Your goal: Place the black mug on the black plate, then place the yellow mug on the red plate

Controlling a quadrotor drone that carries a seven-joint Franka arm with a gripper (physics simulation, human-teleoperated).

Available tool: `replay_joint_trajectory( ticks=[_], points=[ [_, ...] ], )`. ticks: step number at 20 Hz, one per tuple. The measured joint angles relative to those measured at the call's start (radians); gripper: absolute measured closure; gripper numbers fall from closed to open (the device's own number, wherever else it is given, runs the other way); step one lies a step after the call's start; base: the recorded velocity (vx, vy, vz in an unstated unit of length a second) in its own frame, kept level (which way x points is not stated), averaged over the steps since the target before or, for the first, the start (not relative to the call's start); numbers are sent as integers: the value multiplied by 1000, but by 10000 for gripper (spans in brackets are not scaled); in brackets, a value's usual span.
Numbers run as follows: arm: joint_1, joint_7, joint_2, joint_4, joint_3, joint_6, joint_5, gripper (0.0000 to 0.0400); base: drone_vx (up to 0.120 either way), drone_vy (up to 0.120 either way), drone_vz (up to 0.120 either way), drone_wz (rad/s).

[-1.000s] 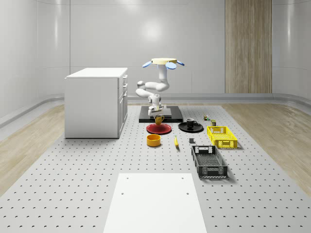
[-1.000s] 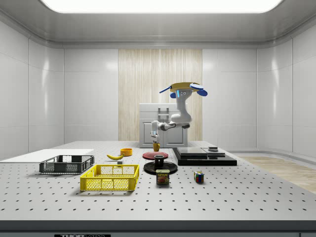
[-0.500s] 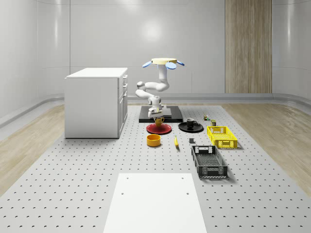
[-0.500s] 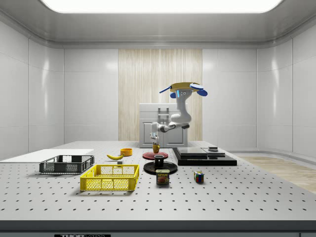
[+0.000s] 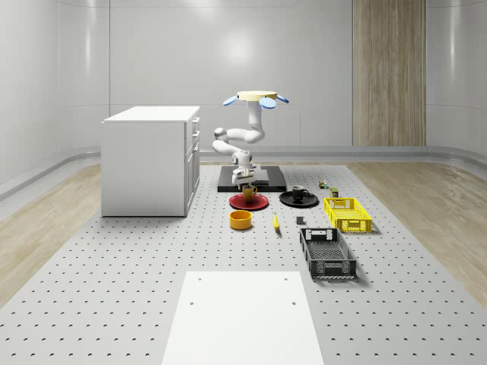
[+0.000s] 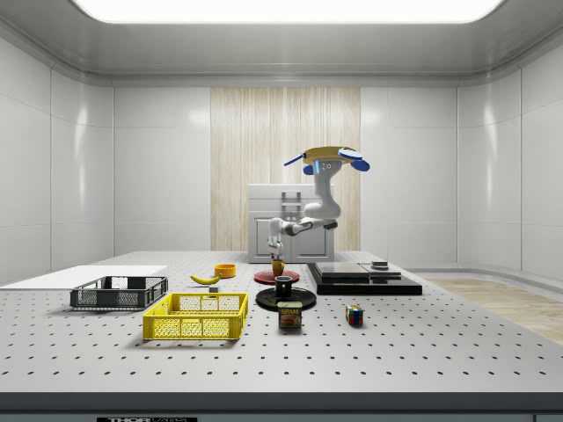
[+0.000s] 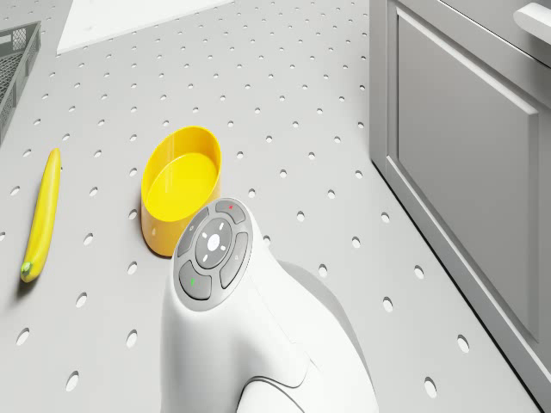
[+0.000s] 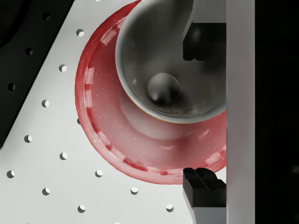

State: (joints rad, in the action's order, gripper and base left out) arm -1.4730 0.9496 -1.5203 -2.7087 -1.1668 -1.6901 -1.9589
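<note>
- The quadrotor drone [image 5: 256,97] hovers in the air above the flat black slab [image 5: 262,181] at the far end of the perforated grey bench [image 5: 114,289]. Its white jointed arm [image 5: 242,139] curls down toward 7 o'clock in the whole-scene view.
- The gripper [image 5: 245,179] hangs just over the yellow mug [image 5: 249,192], pointing straight down.
- In the wrist view the fingers [image 8: 201,43] are spread wide and grip nothing. One dark pad is over the mug's mouth and the other is outside it, above the plate's rim.
- The yellow mug stands upright on the round red plate [image 5: 259,204].
- The black mug [image 5: 298,194] stands upright on the round black plate [image 5: 312,201], at 3 o'clock of the red plate in the whole-scene view and just beside it.
- A shallow yellow bowl [image 5: 241,220] sits at 6 o'clock of the red plate, with a banana [image 5: 275,222] at the bowl's 3 o'clock.
- A yellow mesh crate [image 5: 348,214] lies at 4 o'clock of the black plate, and a black mesh crate [image 5: 327,252] lies nearer the camera.
- A white drawer cabinet [image 5: 152,160] stands at 9 o'clock of the red plate.
- In the side view a small tin can [image 6: 290,316] and a colour cube [image 6: 354,316] rest on the bench in front of the black plate.
</note>
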Motion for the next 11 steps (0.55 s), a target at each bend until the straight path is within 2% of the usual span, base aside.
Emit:
replay_joint_trajectory(
  ticks=[4, 11],
  points=[
    [11, 0, -5, -19, -48, 20, 45, 16, 0, 0, 0, 0],
    [18, 1, -13, -34, -93, 35, 88, 3, 0, 0, 0, 0]
  ],
)
